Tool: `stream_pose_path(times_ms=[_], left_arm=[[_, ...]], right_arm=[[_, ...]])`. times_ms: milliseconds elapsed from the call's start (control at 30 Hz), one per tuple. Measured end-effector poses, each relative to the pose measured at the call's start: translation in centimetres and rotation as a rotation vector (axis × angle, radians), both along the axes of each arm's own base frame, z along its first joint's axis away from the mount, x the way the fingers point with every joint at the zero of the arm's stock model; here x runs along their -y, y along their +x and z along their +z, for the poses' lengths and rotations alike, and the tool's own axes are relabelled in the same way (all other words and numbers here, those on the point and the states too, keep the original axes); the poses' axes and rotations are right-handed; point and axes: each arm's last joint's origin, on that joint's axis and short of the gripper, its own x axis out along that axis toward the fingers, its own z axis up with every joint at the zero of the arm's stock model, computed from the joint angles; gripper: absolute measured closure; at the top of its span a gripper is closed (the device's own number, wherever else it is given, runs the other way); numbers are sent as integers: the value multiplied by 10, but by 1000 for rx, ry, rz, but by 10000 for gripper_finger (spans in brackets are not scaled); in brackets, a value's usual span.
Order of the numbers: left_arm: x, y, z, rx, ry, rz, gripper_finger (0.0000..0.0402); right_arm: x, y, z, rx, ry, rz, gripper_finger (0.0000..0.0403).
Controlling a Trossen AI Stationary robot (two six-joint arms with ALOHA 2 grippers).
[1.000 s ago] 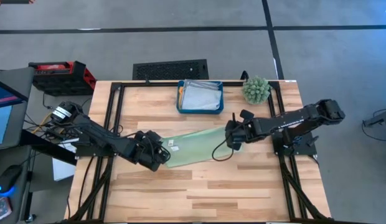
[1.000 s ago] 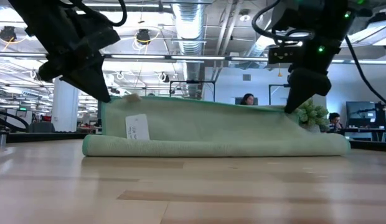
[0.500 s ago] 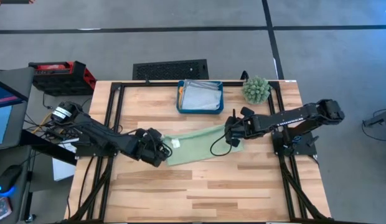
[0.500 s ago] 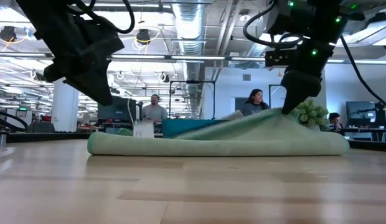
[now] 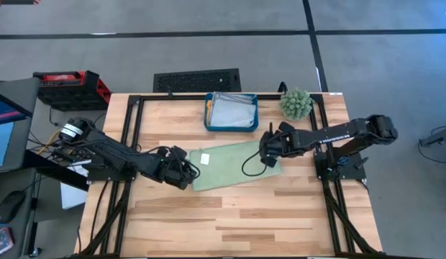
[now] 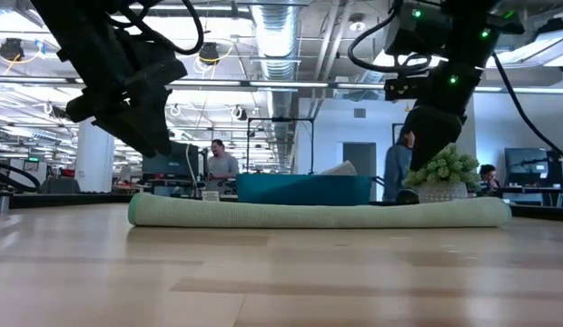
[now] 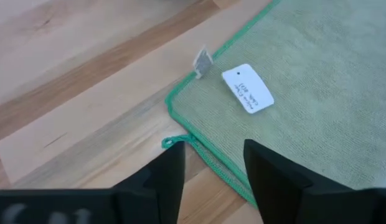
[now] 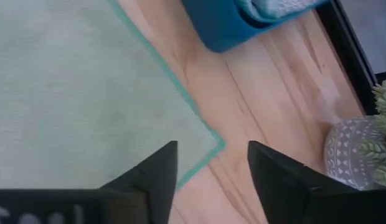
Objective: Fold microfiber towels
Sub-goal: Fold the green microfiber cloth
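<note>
The light green microfiber towel [image 5: 234, 164] lies folded flat on the table's middle, seen as a low roll-edged slab in the low view [image 6: 318, 214]. Its white label [image 7: 247, 88] faces up near its left corner. My left gripper [image 5: 188, 171] hovers open over that left corner [image 7: 213, 162], with towel [image 7: 292, 93] and bare wood between its fingers. My right gripper [image 5: 266, 152] hovers open over the towel's right far corner [image 8: 211, 162]. Neither gripper touches the cloth. A pale grey-blue towel [image 5: 231, 109] lies folded in the teal tray [image 5: 208, 119].
The teal tray [image 6: 304, 189] stands at the far middle of the table, just beyond the green towel. The spiky green plant [image 5: 296, 103] in its patterned pot [image 8: 358, 149] sits at the far right corner. Bare wood stretches along the near half [image 5: 237, 223].
Both grippers have opened and let go of the towel's raised edge, moving slightly toward the far edge. The lifted layer has dropped, left end first, onto the layer below. The towel now lies flat and folded over.
</note>
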Motion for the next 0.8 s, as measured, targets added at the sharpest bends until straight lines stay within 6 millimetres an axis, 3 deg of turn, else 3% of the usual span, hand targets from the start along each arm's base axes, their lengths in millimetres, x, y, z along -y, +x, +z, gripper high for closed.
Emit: stream_pose_path(times_ms=[200,367,600,800], left_arm=[[2,2,0,11,-27,-15,240],[14,9,4,49,14,-191,240],[45,23,13,137,152,-551,240],[61,30,-6,105,191,-646,240]], right_arm=[[-3,0,-1,-9,99,30,163],[-30,0,-3,-62,254,286,164],[-73,-7,-4,-137,215,605,170],[-80,-2,-19,-182,192,602,170]])
